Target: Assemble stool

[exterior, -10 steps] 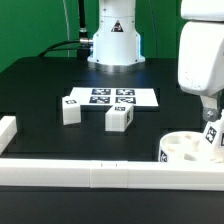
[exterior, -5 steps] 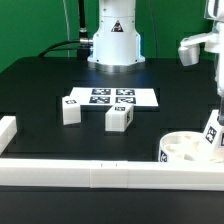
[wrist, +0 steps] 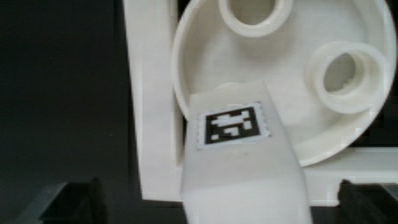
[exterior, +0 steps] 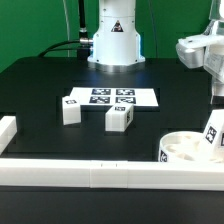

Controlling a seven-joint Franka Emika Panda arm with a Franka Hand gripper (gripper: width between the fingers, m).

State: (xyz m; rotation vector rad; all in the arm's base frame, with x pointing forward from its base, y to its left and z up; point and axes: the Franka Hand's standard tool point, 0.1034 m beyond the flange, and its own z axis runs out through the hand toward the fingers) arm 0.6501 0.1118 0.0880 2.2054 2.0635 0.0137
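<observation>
The round white stool seat (exterior: 183, 148) lies at the front of the exterior view's right, holes facing up; it fills the wrist view's upper right. One white tagged leg (exterior: 212, 134) stands tilted in the seat at its right edge; in the wrist view this leg (wrist: 231, 130) runs up between my fingers. My gripper (wrist: 217, 205) is open, with dark gaps between the leg and each finger (wrist: 71, 200). Two more tagged legs (exterior: 71, 108) (exterior: 119, 117) lie on the black table near the middle.
The marker board (exterior: 110, 96) lies behind the two loose legs, in front of the robot base (exterior: 112, 40). A long white bar (exterior: 90, 176) edges the table's front, and a shorter one (exterior: 7, 131) stands at the exterior view's left.
The arm has turned the gripper in place over the leg on the seat. The leg stays in the seat. The loose legs have not moved.
</observation>
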